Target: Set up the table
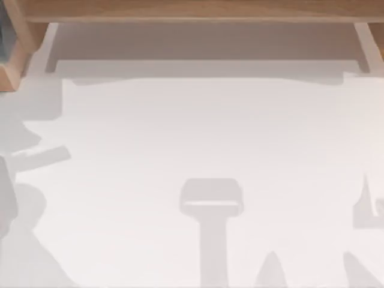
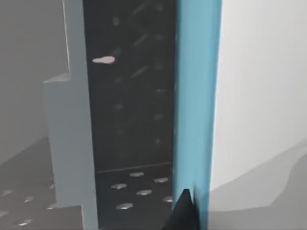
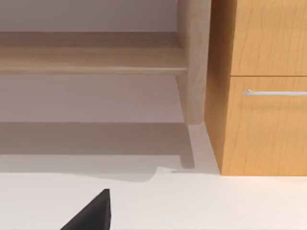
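The table [image 1: 192, 132] is a broad white matte top that spans the top view, with only grey shadows lying on it. In the right wrist view a dark part of my right gripper [image 3: 93, 213] hangs low over the table [image 3: 225, 201] and faces the wooden shelf. In the left wrist view a dark part of my left gripper [image 2: 183, 214] sits close against an upright blue panel [image 2: 196, 96], beside a dark speckled surface [image 2: 129, 105].
A light-brown wooden shelf [image 1: 192, 11] runs along the table's far edge, its leg [image 3: 194, 62] standing on the tabletop. A wooden cabinet [image 3: 261, 120] with a metal drawer handle [image 3: 273, 92] stands beside that leg. A grey stepped block [image 2: 67, 143] stands next to the dark surface.
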Motion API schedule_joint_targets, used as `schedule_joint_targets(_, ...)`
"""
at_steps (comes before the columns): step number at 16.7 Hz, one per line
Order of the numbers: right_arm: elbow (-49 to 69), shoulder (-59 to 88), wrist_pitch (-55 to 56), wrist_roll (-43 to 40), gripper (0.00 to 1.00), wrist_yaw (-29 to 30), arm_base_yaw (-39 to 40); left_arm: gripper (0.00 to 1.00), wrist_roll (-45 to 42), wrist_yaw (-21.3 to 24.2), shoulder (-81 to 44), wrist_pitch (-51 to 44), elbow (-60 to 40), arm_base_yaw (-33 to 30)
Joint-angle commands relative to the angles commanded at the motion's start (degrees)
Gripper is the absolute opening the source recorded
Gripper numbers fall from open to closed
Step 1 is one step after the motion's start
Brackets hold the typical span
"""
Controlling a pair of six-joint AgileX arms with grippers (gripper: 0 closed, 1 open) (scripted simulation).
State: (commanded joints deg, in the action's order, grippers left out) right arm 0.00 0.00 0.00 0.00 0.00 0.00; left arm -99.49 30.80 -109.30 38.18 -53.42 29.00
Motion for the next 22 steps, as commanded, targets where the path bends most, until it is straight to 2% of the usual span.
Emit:
schedule_joint_targets(6, 0.00, 0.00, 0.00, 0.00, 1.00, 0.00, 0.00, 0.00, 0.02, -0.15, 0.10, -0.05, 0.04, -0.16)
schedule_joint_targets(13, 0.00, 0.00, 0.00, 0.00, 1.00, 0.00, 0.00, 0.00, 0.77, -2.05, -4.81, -0.67, -6.10, -2.10)
schedule_joint_targets(17, 0.00, 0.00, 0.00, 0.00, 1.00, 0.00, 0.00, 0.00, 0.79, -2.10, -5.18, -0.76, -6.36, -2.29)
schedule_joint_targets(22, 0.00, 0.00, 0.00, 0.00, 1.00, 0.00, 0.00, 0.38, 0.79, -2.10, -5.18, -0.76, -6.36, -2.29)
